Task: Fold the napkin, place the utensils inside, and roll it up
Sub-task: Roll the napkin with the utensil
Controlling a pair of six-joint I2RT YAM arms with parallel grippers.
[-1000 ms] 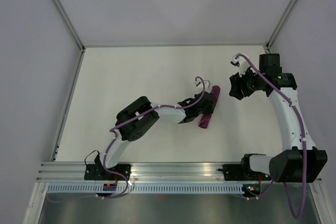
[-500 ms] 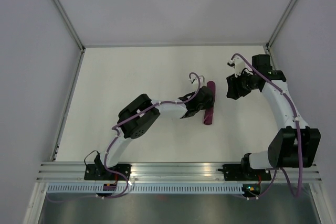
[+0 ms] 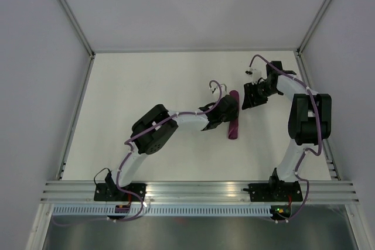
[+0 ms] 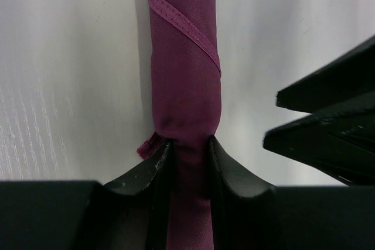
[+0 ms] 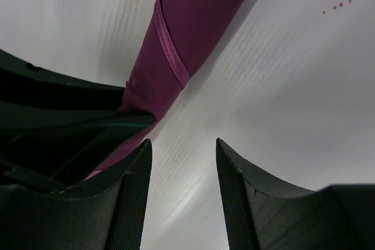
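While pale walls (image 3: 176, 4) enclose it, the white table (image 3: 146, 80) bears the napkin (image 3: 234, 130).

Overhead plus two wrist close-ups.
Top camera looks down from 6 o'clock; all three views share the rolled dark magenta-purple cloth napkin (image 3: 234, 128) (image 4: 186, 86) (image 5: 199, 21).

From above, the left gripper (image 3: 231, 111) covers the middle of the rolled napkin (image 3: 233, 131); only its two ends show. What the roll wraps cannot be told. In the left wrist view it runs off the top and bottom edges. In the right wrist view the top edge cuts one end and the other vanishes behind the left gripper's dark body.
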